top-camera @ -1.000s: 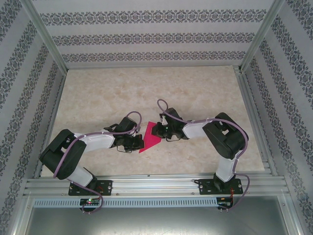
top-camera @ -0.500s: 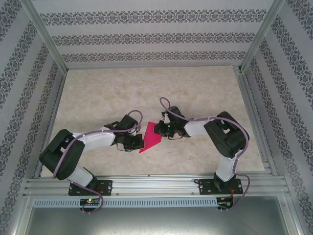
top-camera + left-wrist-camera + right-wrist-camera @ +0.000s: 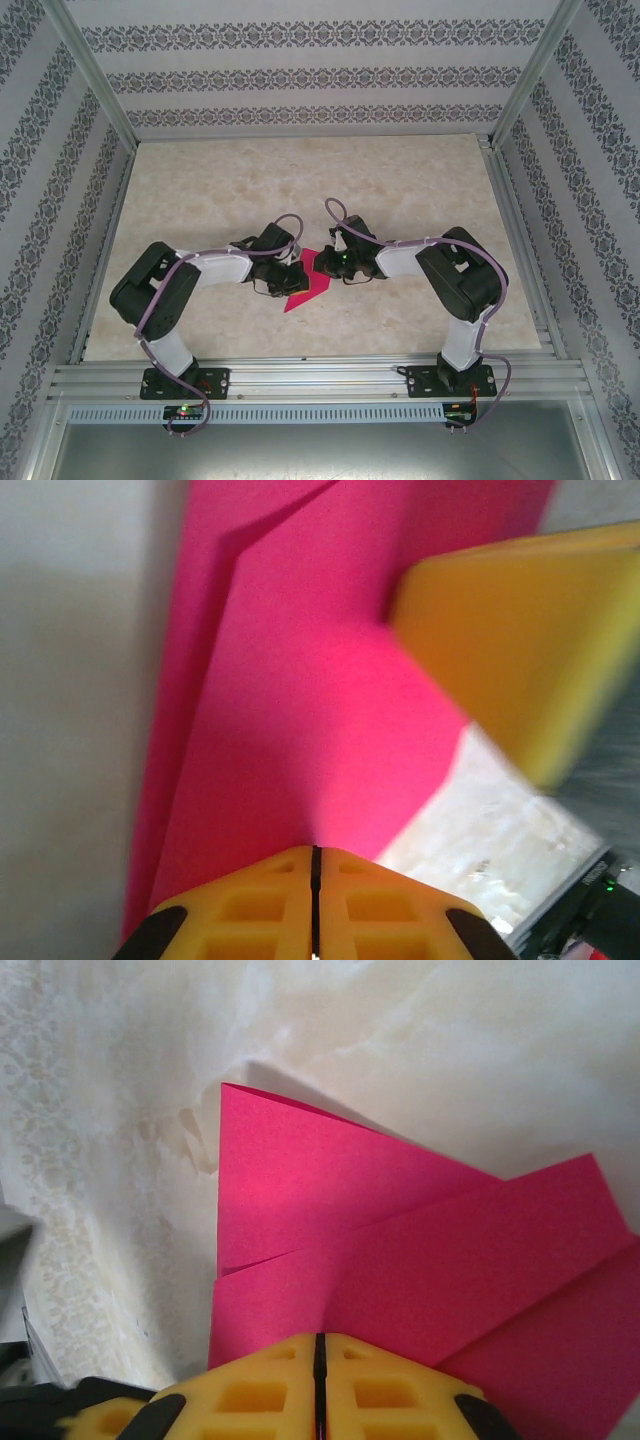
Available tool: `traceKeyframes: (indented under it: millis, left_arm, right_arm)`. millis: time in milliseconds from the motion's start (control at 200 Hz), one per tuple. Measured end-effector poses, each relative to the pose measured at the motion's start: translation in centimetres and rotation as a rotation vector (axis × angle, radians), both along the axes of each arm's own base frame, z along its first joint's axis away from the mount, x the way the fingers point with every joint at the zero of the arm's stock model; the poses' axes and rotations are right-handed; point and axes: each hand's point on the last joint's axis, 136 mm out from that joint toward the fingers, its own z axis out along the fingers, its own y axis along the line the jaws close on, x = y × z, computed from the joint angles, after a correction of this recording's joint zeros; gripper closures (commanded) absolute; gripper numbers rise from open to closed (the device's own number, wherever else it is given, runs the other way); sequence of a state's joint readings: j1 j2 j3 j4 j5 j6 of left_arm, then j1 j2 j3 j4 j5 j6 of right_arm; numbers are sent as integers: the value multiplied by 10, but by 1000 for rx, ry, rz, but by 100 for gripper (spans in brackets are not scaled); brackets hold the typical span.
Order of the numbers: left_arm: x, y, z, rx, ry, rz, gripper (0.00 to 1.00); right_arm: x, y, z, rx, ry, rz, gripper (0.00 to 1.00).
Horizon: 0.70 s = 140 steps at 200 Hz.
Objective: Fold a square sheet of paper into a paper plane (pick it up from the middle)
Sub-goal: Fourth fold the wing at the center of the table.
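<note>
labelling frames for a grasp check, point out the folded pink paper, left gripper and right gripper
folded pink paper (image 3: 308, 292), top external view, bare part between the grippers
left gripper (image 3: 315, 858), left wrist view, seam between its fingertips
right gripper (image 3: 320, 1342), right wrist view, seam between its fingertips

Left hand (image 3: 288, 278) moved right, elbow raised; now over paper (image 3: 312, 290) left edge.

Flat beige marbled tabletop (image 3: 300, 180), faint veining, evenly lit, soft shadows. Far, left and right walls: white wallpaper (image 3: 320, 80) with horizontal bands of grey-purple floral pattern (same print on all three). Slanted silver aluminium frame posts at far left (image 3: 95, 75) and far right (image 3: 535, 70). Grooved aluminium rail (image 3: 320, 378) along near edge. Pale slotted strip (image 3: 320, 412) nearer. Plain grey panel (image 3: 320, 450) nearest.
</note>
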State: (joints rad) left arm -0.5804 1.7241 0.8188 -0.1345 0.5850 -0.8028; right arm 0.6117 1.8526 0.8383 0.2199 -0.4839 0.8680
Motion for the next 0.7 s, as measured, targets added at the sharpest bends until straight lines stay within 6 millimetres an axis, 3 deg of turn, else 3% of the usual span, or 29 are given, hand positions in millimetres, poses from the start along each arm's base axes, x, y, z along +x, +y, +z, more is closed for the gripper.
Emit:
traceKeyframes:
  millis: [270,699]
  left_arm:
    - [-15,10,-1,-31,-26,5,90]
    - [-90,55,0,-32,34,16,86]
  right_arm:
    - [-1,1,-1,-12,-1,3,91]
    - [-2,2,-1,-41,0,26,90]
